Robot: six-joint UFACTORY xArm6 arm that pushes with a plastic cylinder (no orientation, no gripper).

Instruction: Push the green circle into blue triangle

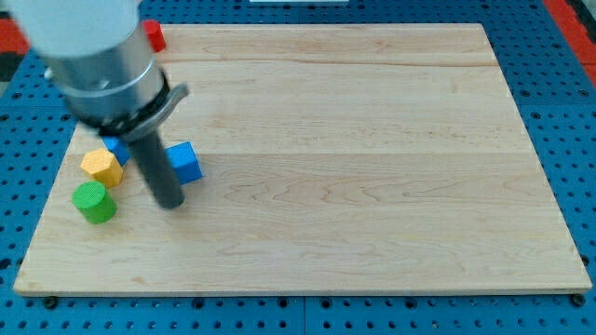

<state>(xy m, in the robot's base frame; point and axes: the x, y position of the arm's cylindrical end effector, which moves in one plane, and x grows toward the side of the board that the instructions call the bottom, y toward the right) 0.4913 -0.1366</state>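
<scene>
The green circle stands near the board's left edge, low in the view. A blue block, probably the blue triangle, lies up and right of it and is largely hidden by the rod and arm. My tip rests on the board to the right of the green circle, with a gap between them, and just below a blue cube.
A yellow block sits between the green circle and the hidden blue block, touching the latter. A red block lies at the board's top left, partly behind the arm. The wooden board sits on a blue pegboard.
</scene>
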